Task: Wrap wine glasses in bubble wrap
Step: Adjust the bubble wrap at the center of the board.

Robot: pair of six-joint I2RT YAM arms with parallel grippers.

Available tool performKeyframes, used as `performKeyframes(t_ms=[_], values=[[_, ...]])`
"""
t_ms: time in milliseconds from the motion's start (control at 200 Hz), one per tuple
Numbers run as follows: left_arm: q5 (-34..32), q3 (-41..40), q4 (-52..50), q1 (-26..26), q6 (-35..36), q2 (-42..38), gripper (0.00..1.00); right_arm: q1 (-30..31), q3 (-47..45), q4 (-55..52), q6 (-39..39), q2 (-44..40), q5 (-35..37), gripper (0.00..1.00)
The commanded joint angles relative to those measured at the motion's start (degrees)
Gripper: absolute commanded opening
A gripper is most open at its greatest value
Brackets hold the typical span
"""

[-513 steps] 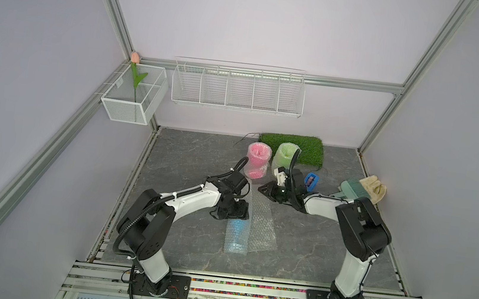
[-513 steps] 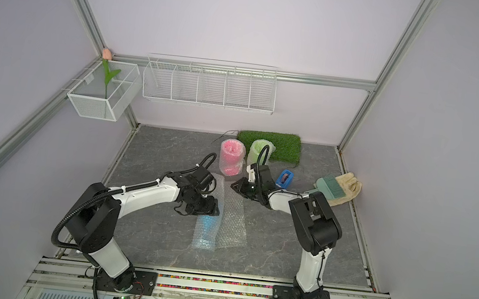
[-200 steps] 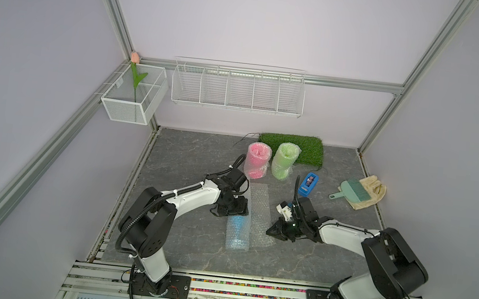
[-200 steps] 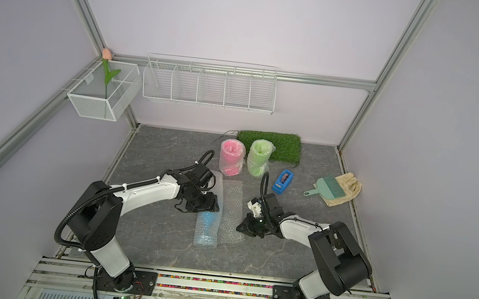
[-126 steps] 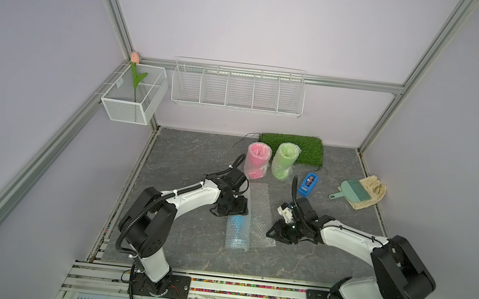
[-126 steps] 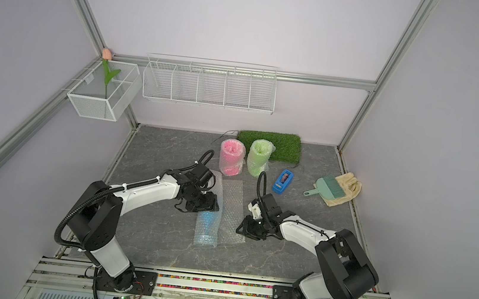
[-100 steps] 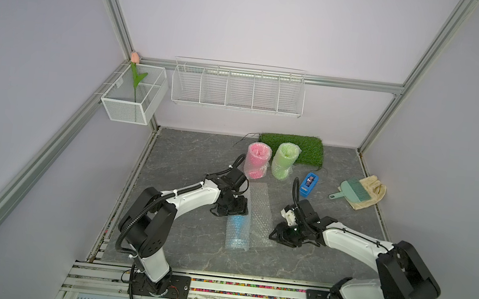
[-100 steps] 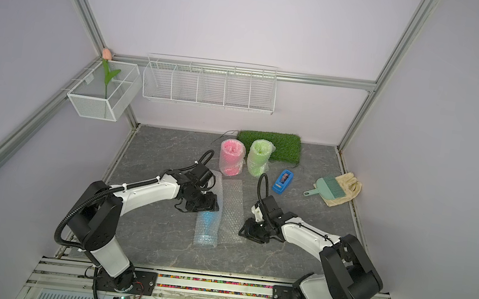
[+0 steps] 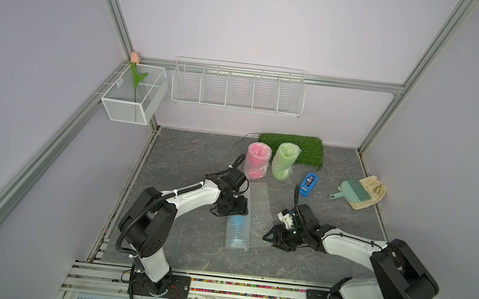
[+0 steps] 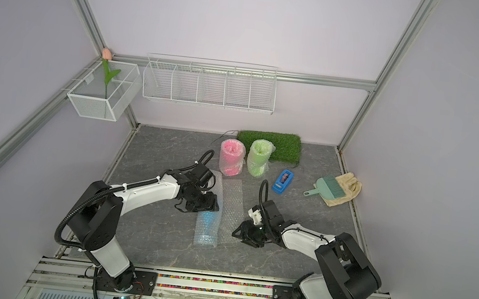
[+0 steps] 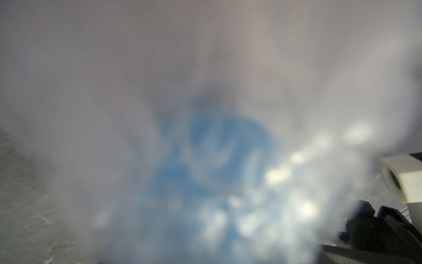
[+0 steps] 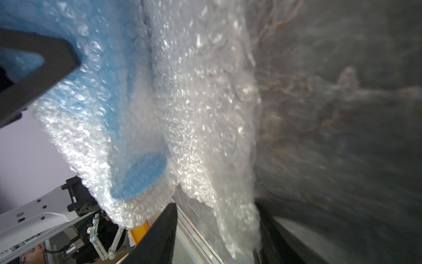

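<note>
**Right jaws released beside the blue goblet**

Your right gripper (image 9: 270,238) has its jaws spread, gripping nothing, at the loose edge of the clear bubble wrap sheet (image 9: 260,208). That sheet is rolled round the blue plastic stemmed goblet (image 9: 237,229), which lies on its side. Your left gripper (image 9: 235,213) sits on the goblet's bowl end; you cannot tell its grip. Beyond that end, the hot pink goblet (image 9: 256,164) and the lime green goblet (image 9: 285,160) stand wrapped.

2 white arms (image 9: 191,200), black joints (image 9: 145,225).
</note>
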Motion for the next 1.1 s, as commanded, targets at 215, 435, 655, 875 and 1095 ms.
performKeyframes(t_ms=[215,435,655,875,1095], values=[[-0.89,0.81,-0.24,0.41,-0.94,1.14,0.34,-4.34,-2.81,20.37,6.03,7.93,-2.47,0.51],[-2.22,0.89,0.08,0.86,-1.38,0.16,0.33,-4.21,-2.34,17.9,4.91,6.69,-4.67,0.29],[-1.89,0.86,1.04,1.08,-1.38,0.21,0.32,-3.13,0.51,2.64,-0.36,0.62,-0.91,0.09],[-2.13,0.9,1.68,1.34,-2.68,1.28,0.31,1.14,8.47,-10.88,-2.81,-5.5,7.44,0.07],[-2.2,0.7,2.66,1.34,-4.27,2.87,0.28,10.33,17.47,-18.04,-3.12,-5.06,15.52,0.07]])
